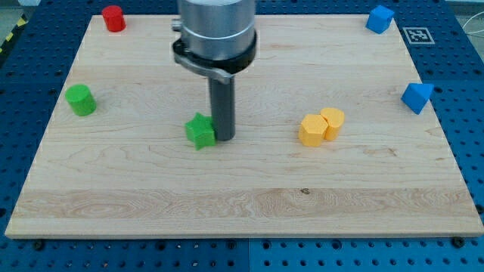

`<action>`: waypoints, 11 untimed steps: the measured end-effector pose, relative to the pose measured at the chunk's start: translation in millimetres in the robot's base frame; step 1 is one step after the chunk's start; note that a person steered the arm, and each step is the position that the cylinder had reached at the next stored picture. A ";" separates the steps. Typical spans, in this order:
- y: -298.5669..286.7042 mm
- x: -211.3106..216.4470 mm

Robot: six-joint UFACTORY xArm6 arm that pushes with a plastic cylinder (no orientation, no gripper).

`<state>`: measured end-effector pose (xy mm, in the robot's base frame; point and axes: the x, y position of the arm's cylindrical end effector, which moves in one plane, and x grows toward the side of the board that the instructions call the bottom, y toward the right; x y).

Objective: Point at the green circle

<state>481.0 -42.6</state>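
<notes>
The green circle (79,100), a short green cylinder, stands near the board's left edge. A green star-shaped block (200,131) lies near the middle of the board. My tip (223,137) rests on the board right beside the green star, touching or almost touching its right side. The green circle is far to the left of my tip and a little higher in the view.
A red cylinder (113,18) stands at the top left. A blue block (380,18) is at the top right and a blue triangular block (417,97) at the right edge. Two yellow blocks (321,126) touch each other right of centre. The wooden board (242,204) lies on a blue pegboard.
</notes>
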 end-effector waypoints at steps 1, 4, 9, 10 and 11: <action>-26.9 0.0; -34.8 -70.2; -261.6 -130.7; -261.6 -101.0; -261.6 -79.6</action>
